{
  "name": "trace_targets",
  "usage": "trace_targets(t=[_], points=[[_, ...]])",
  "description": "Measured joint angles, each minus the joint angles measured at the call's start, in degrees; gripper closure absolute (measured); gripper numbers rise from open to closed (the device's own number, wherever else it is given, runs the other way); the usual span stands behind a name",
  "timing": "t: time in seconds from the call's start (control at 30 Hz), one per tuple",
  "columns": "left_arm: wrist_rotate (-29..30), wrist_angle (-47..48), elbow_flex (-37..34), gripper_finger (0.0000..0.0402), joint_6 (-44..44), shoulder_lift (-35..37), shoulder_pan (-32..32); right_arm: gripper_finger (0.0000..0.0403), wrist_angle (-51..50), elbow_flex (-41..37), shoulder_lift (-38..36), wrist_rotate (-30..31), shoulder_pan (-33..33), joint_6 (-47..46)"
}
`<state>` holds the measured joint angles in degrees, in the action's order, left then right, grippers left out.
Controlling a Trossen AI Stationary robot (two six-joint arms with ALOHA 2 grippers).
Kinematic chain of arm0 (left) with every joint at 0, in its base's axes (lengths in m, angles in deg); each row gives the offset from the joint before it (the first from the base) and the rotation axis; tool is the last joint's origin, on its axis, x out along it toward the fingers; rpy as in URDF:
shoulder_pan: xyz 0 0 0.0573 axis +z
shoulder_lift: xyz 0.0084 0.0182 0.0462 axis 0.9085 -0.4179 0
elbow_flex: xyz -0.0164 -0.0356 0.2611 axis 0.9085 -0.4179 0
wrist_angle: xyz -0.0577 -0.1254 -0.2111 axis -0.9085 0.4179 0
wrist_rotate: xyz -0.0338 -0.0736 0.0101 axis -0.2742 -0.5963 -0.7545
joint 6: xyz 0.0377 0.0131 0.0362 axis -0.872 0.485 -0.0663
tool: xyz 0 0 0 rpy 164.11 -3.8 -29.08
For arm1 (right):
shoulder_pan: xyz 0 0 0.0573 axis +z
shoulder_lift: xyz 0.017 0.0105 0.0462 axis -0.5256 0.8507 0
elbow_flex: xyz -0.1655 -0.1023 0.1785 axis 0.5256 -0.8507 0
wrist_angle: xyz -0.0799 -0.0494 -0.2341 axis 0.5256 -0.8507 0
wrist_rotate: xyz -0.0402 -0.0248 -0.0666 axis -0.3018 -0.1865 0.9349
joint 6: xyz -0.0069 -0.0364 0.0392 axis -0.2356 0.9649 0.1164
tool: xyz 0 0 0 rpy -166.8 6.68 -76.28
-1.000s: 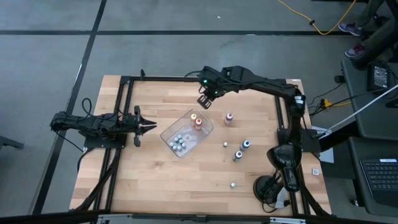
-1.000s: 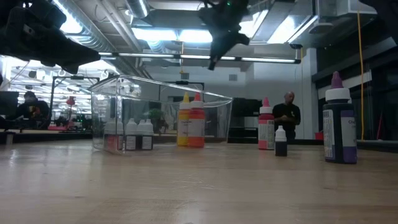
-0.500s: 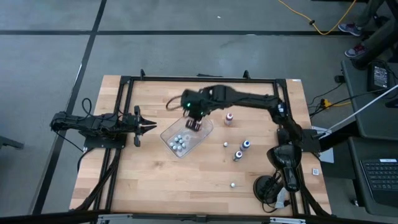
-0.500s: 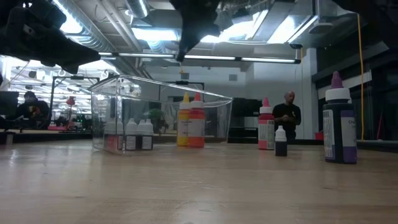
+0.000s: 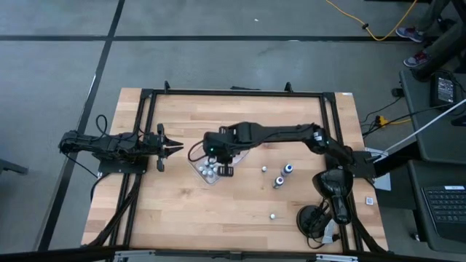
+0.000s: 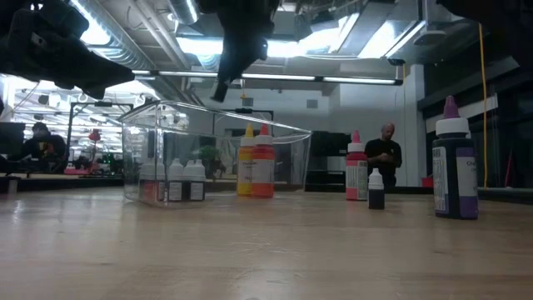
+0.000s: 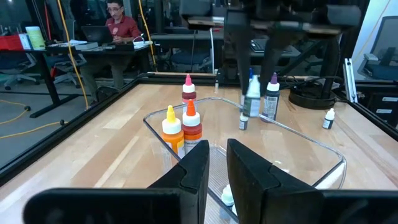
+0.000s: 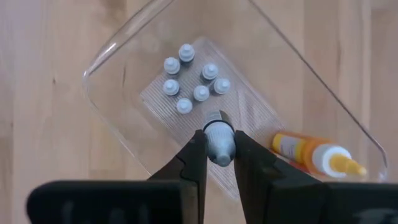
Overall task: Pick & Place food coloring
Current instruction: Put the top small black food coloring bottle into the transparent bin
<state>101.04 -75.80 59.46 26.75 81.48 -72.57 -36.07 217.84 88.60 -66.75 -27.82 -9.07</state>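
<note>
Food coloring bottles sit partly in the clear tray (image 5: 198, 161) on the tabletop (image 5: 218, 211), partly loose nearby. Above the tray, the right hand (image 8: 217, 147) grasps a small grey-capped bottle (image 8: 218, 138) over seven pale bottles (image 8: 194, 79) beside an orange one (image 8: 309, 154). The left hand (image 5: 175, 148) waits clenched, empty, beside the tray.

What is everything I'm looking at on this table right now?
Clear tray: one, see-through, mid-table.
Small capped bottles: seven, pale grey-white, clustered inside the tray.
Orange and yellow bottles: two, standing in the tray.
Red bottle: one, outside the tray.
Purple bottle: one, on the table.
Little dark bottle: one, near the red one.
People: several, in the room around.
Left gripper: jaws shut, empty, waiting beside the tray.
Right gripper: over the tray, jaws shut on a small grey-capped bottle.
</note>
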Motion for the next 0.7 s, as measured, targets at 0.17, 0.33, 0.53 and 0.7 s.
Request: trace_targets(t=[0.17,0.33,0.53,0.7], points=[[0.0,0.0,0.0,0.0345,0.0,0.0,0.0,0.0339,1.3,0.0,1.6,0.1,0.3,4.5],[0.0,0.0,0.0,0.0343,0.0,0.0,0.0,0.0338,2.3,-0.1,3.5,0.2,0.3,8.6],[0.0,0.0,0.0,0.0348,0.0,0.0,0.0,0.0338,2.8,-0.1,6.2,0.3,0.1,11.9],[0.0,0.0,0.0,0.0349,0.0,-0.2,0.0,0.0338,3.7,-0.1,8.8,0.3,0.1,13.5]])
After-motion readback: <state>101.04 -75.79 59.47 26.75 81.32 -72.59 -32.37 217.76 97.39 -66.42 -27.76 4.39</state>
